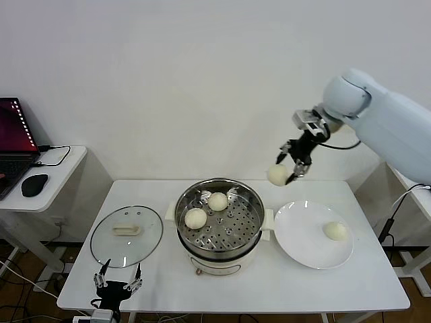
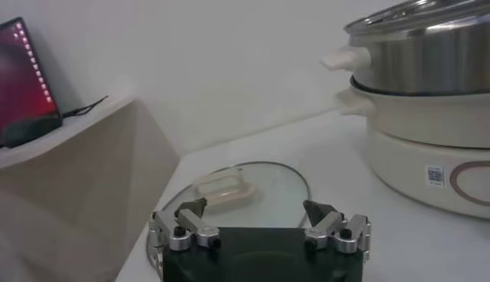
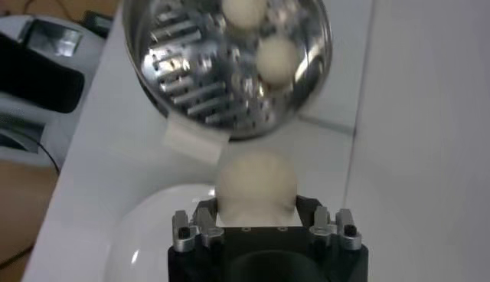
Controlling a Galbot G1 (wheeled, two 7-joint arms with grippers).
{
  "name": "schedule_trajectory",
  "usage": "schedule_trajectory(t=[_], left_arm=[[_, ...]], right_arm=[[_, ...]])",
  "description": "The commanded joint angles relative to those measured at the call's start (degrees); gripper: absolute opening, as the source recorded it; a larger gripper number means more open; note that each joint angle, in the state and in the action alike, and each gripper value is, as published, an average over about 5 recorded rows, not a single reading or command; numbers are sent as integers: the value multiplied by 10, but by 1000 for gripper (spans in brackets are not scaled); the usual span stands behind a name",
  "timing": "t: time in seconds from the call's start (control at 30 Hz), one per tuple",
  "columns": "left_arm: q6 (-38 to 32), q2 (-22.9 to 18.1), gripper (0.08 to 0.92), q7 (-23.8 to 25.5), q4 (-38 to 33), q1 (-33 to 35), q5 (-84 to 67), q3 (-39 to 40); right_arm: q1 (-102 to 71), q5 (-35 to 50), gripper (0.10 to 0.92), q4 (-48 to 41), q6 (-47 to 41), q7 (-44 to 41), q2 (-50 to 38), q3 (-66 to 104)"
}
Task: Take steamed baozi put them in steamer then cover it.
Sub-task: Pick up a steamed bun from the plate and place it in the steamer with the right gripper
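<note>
My right gripper (image 1: 285, 168) hangs in the air above the table's back right, between steamer and plate, shut on a cream-white baozi (image 1: 277, 175); in the right wrist view that baozi (image 3: 256, 184) fills the jaws. The steel steamer (image 1: 252, 202) stands mid-table with two baozi (image 1: 217, 201) (image 1: 195, 218) on its perforated tray. Another baozi (image 1: 335, 231) lies on the white plate (image 1: 303, 239). The glass cover (image 1: 148, 249) with its cream handle (image 1: 126, 229) lies flat to the steamer's left. My left gripper (image 1: 118, 282) hangs open above the table's front left edge, just short of the cover (image 2: 268, 191).
A side table (image 1: 64, 168) on the left carries a laptop (image 1: 15, 141) and a mouse (image 1: 34, 184). The wall runs close behind the table. Cables hang off the right side of the table.
</note>
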Motion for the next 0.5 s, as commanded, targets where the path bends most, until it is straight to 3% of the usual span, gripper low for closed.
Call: schedule_trajectory(t=[0.03,0.3,0.5], left_arm=[[-1,-4,823,-1,3,-1,3,-2],[-3,-13,823,-3,-2,2,5,-2],[-4,-11,823,-5,-1,4,1,-8]], right_arm=[[42,7,636,-7,183,-5,93,-57],[5,9,636,20,258,-2,123,-64],[-28,-70,636,63,298,14,132,-67]])
